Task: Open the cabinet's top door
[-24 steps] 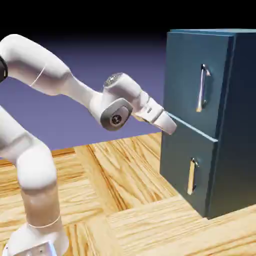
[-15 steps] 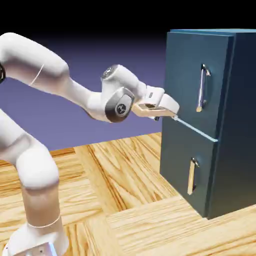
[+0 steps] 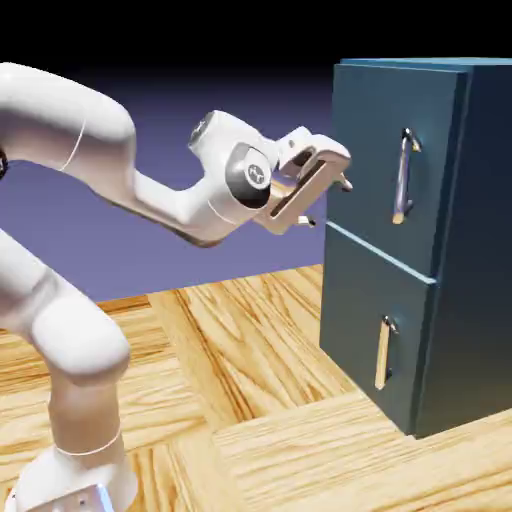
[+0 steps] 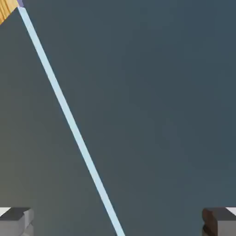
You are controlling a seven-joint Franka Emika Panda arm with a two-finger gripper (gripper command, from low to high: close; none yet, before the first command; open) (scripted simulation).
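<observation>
Hand (image 3: 328, 200) fully open, empty, rolled, just left of top door (image 3: 385, 150); silver handle (image 3: 404, 175) untouched; cabinet (image 3: 470, 250) on worktop (image 3: 250, 400).

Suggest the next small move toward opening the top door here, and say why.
Probably shift the open two-finger gripper along the dark teal-blue top door to its vertical silver bar handle. The gripper faces bare panel near the door's left edge, and the hand view shows only teal panel and a pale seam.

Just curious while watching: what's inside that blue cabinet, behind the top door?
Hidden: the top door is shut on the cabinet. Only a pale blue strip shows between the two panels. The open hand hovers before the door, short of its silver handle.
</observation>
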